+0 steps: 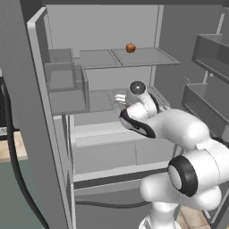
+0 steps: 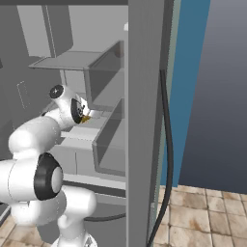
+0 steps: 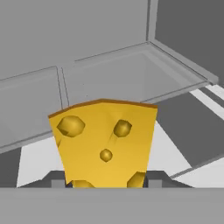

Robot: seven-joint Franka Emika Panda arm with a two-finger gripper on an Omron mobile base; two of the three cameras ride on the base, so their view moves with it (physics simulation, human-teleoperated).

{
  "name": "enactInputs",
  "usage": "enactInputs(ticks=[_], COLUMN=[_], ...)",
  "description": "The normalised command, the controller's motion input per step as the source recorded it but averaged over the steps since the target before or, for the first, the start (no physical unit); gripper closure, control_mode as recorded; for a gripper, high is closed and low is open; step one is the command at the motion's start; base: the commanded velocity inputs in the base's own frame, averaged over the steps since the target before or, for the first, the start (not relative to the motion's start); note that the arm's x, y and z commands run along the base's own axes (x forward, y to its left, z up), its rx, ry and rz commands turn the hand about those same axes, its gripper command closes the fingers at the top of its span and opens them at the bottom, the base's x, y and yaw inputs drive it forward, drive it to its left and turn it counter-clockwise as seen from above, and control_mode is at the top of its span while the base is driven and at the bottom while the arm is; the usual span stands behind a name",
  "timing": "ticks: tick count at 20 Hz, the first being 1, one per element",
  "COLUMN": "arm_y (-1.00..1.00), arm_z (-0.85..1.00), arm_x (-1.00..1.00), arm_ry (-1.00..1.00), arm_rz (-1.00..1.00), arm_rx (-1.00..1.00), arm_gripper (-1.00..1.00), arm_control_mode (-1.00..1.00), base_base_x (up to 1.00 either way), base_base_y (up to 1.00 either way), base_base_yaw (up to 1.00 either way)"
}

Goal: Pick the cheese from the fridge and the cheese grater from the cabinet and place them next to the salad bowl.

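Note:
The cheese, a yellow-orange wedge with holes, stands upright between my two dark fingertips in the hand view. My gripper is shut on it, just above a glass shelf inside the fridge. In the left base view my gripper reaches into the fridge at middle-shelf height, and the arm hides the wedge. A sliver of the cheese shows at the hand in the right base view. The cheese grater, the cabinet and the salad bowl are out of view.
A small round red-orange fruit sits on the upper glass shelf. Pale drawers lie below my hand. The open door's grey bins hang at the right. The fridge side wall stands close beside the arm.

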Motion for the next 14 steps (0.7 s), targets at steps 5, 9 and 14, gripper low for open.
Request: enactInputs(ticks=[5,9,14], arm_y=[-0.01,-0.01,-0.02], arm_z=[0.55,0.37,0.05], arm_x=[-0.87,-0.77,-0.77], arm_ry=[0.18,0.17,0.03], arm_rz=[0.00,0.00,0.00], arm_rx=[0.03,0.02,-0.09], arm_gripper=[1.00,1.00,1.00], arm_control_mode=[-1.00,-1.00,-1.00], base_base_x=[0.00,0.00,0.00], base_base_y=[0.00,0.00,0.00], base_base_yaw=[0.00,0.00,0.00])
